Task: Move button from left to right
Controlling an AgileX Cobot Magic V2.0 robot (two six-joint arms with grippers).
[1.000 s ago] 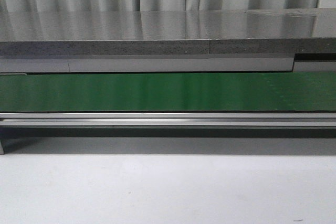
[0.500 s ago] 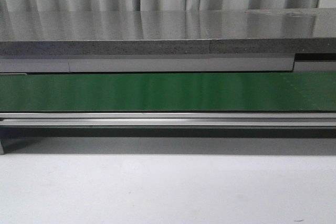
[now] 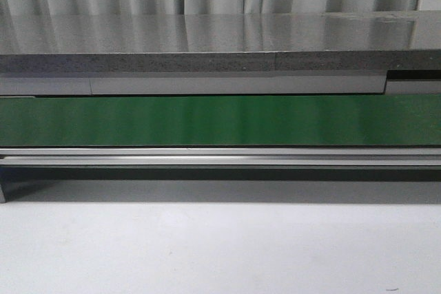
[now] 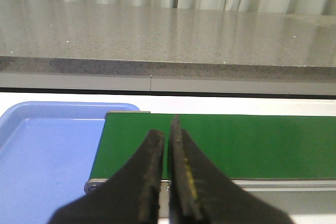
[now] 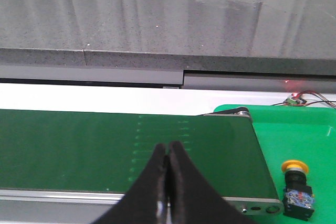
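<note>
The button [image 5: 297,187], with a yellow-orange mushroom cap on a black body with blue-red marking, stands upright in the green tray [image 5: 294,135] beside the end of the green conveyor belt [image 5: 105,145]. It shows only in the right wrist view. My right gripper [image 5: 167,148] is shut and empty, above the belt's near edge, to the side of the button. My left gripper [image 4: 167,129] is shut and empty, above the other end of the belt [image 4: 236,145]. Neither gripper shows in the front view.
A blue tray [image 4: 42,150] lies beside the belt's end under the left gripper. A grey stone counter [image 3: 220,43] runs behind the belt [image 3: 220,120]. Small wires and a red light [image 5: 299,98] sit behind the green tray. White tabletop [image 3: 220,253] lies in front.
</note>
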